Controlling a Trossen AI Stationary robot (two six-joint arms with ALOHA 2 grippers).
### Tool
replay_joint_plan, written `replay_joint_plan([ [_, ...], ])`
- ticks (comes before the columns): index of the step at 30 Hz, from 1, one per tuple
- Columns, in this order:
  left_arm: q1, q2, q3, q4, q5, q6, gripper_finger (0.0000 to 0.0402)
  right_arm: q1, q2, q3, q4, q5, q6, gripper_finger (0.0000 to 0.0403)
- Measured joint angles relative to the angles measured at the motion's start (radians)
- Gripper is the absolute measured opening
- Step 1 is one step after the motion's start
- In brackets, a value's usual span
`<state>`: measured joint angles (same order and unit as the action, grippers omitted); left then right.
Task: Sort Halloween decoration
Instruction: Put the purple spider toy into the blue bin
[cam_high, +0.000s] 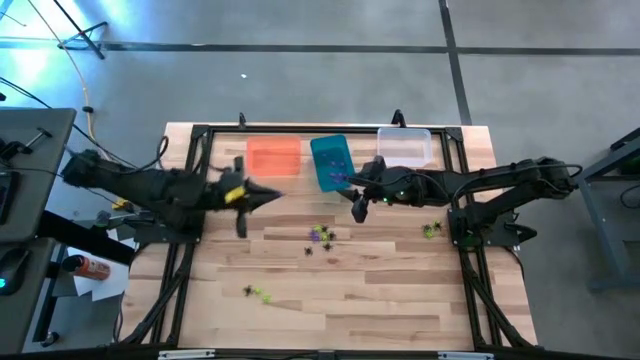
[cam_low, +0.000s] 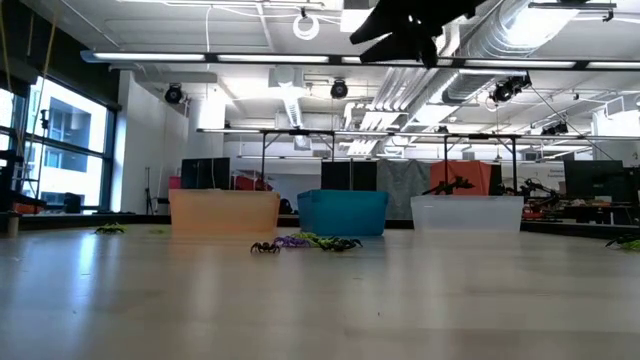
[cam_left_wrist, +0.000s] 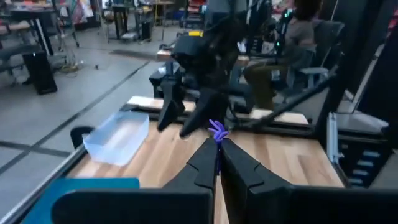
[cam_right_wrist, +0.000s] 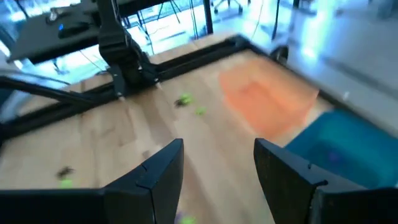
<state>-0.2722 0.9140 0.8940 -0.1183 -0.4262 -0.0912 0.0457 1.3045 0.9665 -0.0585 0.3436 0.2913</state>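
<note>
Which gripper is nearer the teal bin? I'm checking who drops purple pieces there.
Right. The right gripper, open, hangs at the teal bin's near corner, by its edge. The left gripper, shut on a purple trinket, sits farther off, in front of the orange bin.

Left hand (cam_left_wrist: 217, 144) pinching purple trinket (cam_left_wrist: 217, 130), clear bin (cam_left_wrist: 118, 137) beyond

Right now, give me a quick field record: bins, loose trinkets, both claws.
bins: orange bin, teal bin, clear bin, in a row along the table's far edge
loose trinkets: central cluster; one at right; a pair at front left
left claw: shut on purple trinket, raised near the orange bin
right claw: open, empty, by the teal bin
</note>
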Motion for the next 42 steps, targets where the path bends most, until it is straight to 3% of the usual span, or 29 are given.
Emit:
replay_joint_plan([
  [5, 0.175, 0.056, 0.0, 0.033, 0.108, -0.024, 0.0, -0.008, 0.0, 0.001, 0.026, -0.045, -0.238, 0.0193],
  [9, 0.26, 0.092, 0.0, 0.097, 0.189, -0.069, 0.0, -0.008, 0.0, 0.001, 0.035, -0.088, -0.337, 0.0193],
  [14, 0.309, 0.128, 0.0, 0.134, 0.249, -0.099, 0.0, -0.008, 0.0, 0.002, 0.078, -0.12, -0.345, 0.0193],
  [34, 0.317, 0.142, 0.0, 0.146, 0.294, -0.055, 0.0, -0.008, 0.0, 0.002, 0.145, -0.108, -0.345, 0.0193],
  [38, 0.362, 0.169, 0.0, 0.146, 0.298, -0.075, 0.0, -0.008, 0.0, 0.002, 0.145, -0.103, -0.345, 0.0193],
  [42, 0.457, 0.247, 0.042, 0.093, 0.391, -0.072, 0.0, -0.008, -0.001, 0.002, 0.149, -0.012, -0.345, 0.0193],
])
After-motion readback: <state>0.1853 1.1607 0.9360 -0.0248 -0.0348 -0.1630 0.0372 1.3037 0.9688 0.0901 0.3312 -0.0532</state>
